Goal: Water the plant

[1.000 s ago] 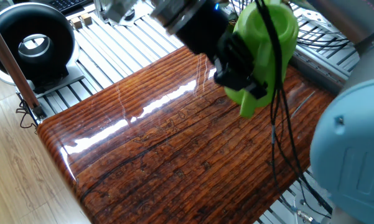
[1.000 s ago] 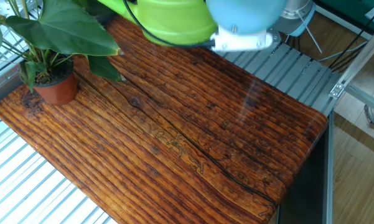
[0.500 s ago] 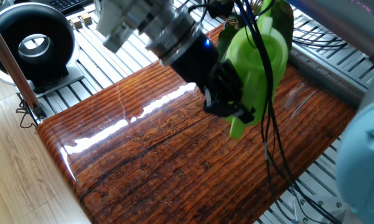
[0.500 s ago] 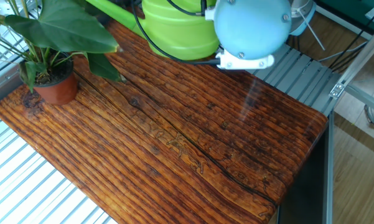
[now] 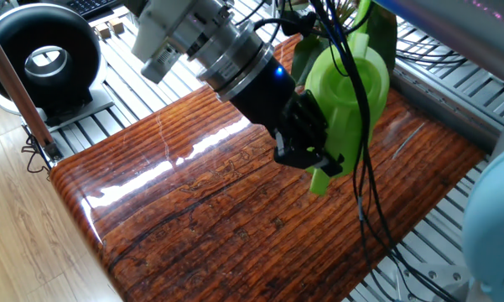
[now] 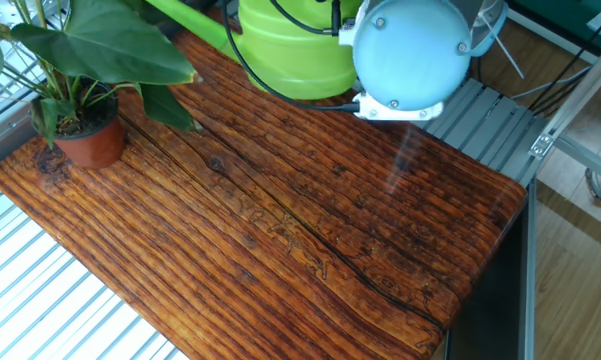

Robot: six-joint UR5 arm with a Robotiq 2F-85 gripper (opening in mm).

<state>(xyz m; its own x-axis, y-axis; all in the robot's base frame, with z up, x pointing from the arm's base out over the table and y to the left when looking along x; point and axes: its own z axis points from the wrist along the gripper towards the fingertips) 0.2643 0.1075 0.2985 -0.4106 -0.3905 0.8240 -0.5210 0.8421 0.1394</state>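
glossy wood-grain table (strong glare); smooth lime plastic watering can; matt terracotta pot.

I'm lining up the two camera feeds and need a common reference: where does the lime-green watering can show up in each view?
One fixed view: the watering can is upper centre-right, held in the claw above the table.
The other fixed view: the watering can is at top centre, partly behind the pale blue arm joint.
Shared landmark: the wood-grain table.

lab/workshop | slotted aluminium frame under wooden tabletop | loose cables
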